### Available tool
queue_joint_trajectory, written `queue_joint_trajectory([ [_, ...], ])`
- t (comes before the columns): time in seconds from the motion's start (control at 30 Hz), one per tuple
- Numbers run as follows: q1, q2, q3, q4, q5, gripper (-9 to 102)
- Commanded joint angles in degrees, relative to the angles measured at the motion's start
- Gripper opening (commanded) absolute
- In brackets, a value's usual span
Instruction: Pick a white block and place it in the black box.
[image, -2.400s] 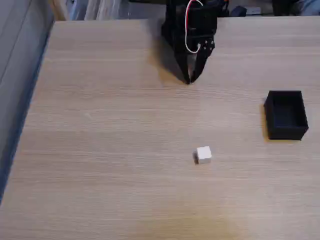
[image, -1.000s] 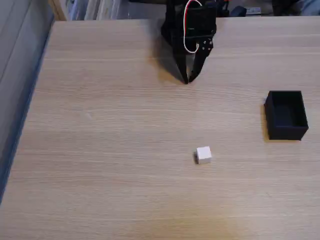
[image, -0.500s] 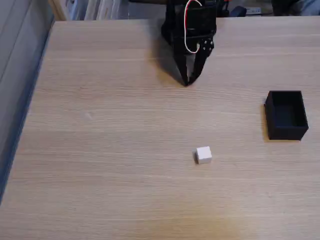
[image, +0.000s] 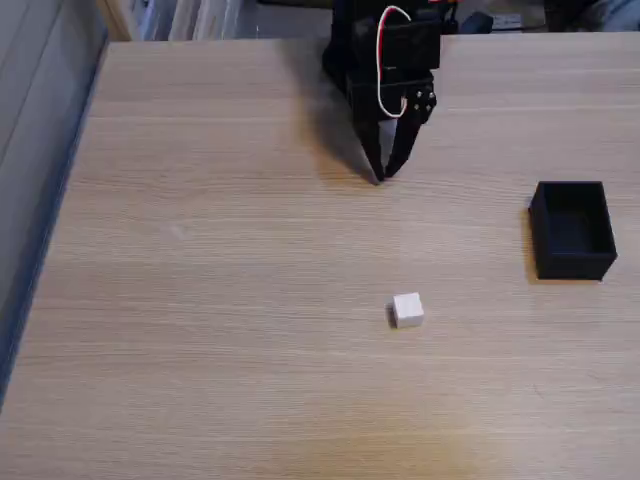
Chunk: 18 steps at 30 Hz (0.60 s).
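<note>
Fingers (image: 383, 177) seemingly closed, well apart from white block (image: 407, 310).

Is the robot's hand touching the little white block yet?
Apart. In the fixed view the hand points down near the far side of the table, and a wide stretch of bare wood lies between it and the white block.

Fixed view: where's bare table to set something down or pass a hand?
Bare wood runs across the whole left half of the table, along the front edge below the white block, and between that block and the black box. It is tightest at the back, under the shut pincer.
</note>
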Motion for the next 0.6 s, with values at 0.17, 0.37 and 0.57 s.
queue_joint_trajectory([
  [0.17,-3.4,-15.1,-13.7,-3.0,5.9,2],
  [0.37,-2.8,-24.3,-18.9,-8.7,6.9,5],
  [0.57,-2.8,-29.2,-22.6,-9.9,7.6,9],
])
